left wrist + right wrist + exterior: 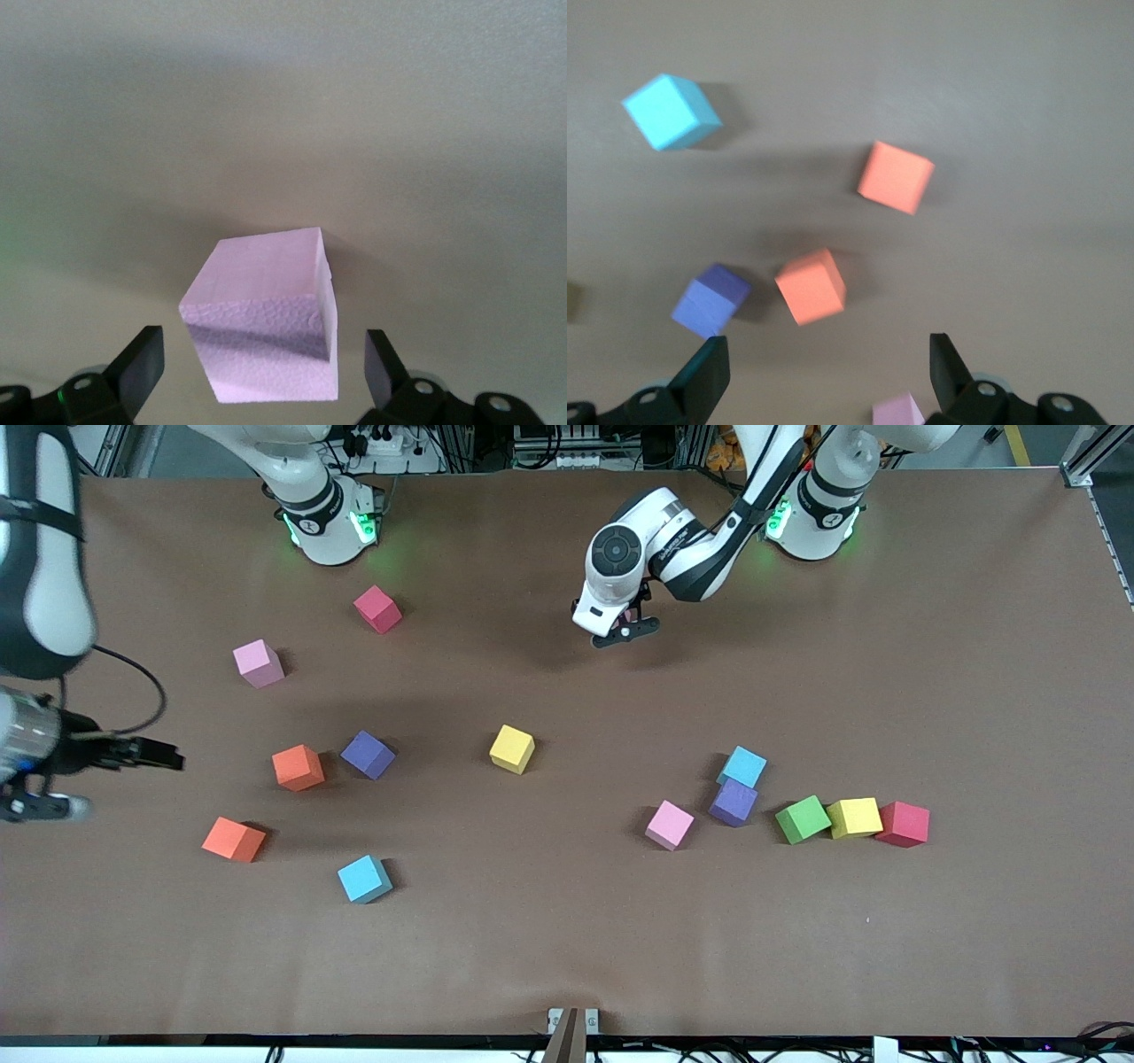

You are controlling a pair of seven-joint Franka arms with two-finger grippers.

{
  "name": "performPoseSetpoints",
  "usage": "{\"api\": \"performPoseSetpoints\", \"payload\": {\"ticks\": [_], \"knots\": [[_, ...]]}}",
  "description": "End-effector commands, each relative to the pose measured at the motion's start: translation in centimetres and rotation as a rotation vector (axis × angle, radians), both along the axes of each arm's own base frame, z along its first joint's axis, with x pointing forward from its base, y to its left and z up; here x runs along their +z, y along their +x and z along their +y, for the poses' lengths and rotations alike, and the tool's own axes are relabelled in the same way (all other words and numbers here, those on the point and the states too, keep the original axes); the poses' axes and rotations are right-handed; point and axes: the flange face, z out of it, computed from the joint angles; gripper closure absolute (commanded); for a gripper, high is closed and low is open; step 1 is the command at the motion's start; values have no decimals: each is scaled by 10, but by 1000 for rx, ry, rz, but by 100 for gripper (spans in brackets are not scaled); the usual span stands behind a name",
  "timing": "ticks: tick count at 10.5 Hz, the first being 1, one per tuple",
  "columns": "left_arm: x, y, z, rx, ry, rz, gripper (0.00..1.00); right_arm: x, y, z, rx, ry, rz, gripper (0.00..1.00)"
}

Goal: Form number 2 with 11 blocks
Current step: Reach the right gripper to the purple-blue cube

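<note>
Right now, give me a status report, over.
Left claw open around a pink cube on the table. Right claw open, over the table by the orange cubes. No 2 yet, blocks scattered. Two red cubes lie among them.

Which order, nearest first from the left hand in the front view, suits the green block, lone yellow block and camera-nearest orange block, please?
1. Lone yellow block, mid-table.
2. Green block, toward the left arm's end.
3. Orange block, toward the right arm's end.

blocks (pixel 512 747) scattered across table, unassembled, green, yellow, purple, sky-blue clustered toward left arm's end
</note>
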Motion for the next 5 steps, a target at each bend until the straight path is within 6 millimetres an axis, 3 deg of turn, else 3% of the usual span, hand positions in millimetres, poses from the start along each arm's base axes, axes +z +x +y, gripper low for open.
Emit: {"api": "performPoseSetpoints", "payload": {"ticks": [1,3,4,5], "knots": [[-9,-3,-1,33,-8,12,0,-32,13,17,31,20,26,0],[-19,-4,1,36,0,24,0,-49,12,51,72,18,61,0],[-22,-4,0,37,-4,20,12,-57,9,60,24,11,87,0],[-24,-6,-1,32,-4,21,44,-64,6,79,-14,2,106,0]]}}
